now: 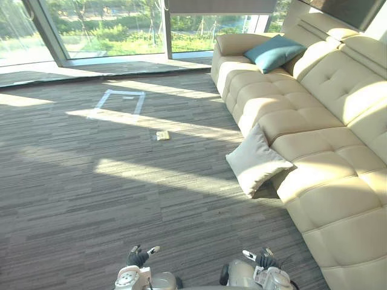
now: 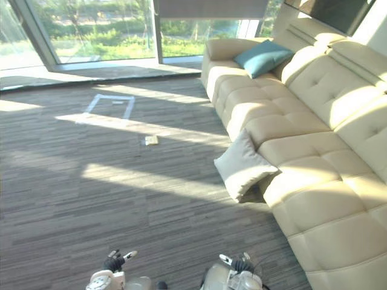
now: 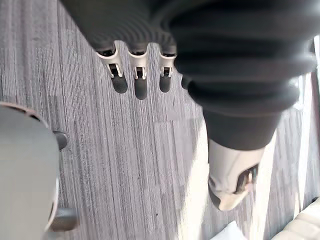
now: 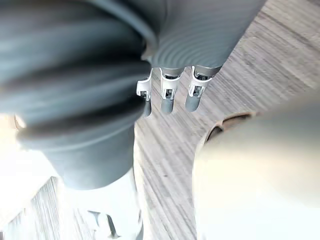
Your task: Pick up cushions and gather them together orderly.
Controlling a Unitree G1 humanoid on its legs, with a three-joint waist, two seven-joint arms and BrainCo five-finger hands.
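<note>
Against the sofa [image 1: 314, 115] leans the pale cushion [image 1: 257, 162]. The left hand [image 1: 138, 258] and right hand [image 1: 265, 261] hang relaxed and empty, so best to step close and grasp opposite edges.

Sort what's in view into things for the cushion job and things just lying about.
Job: teal cushion on the sofa, far end; cream cushion propped against the sofa front.
Lying about: small pale object on the carpet; white taped rectangle beyond it.
</note>
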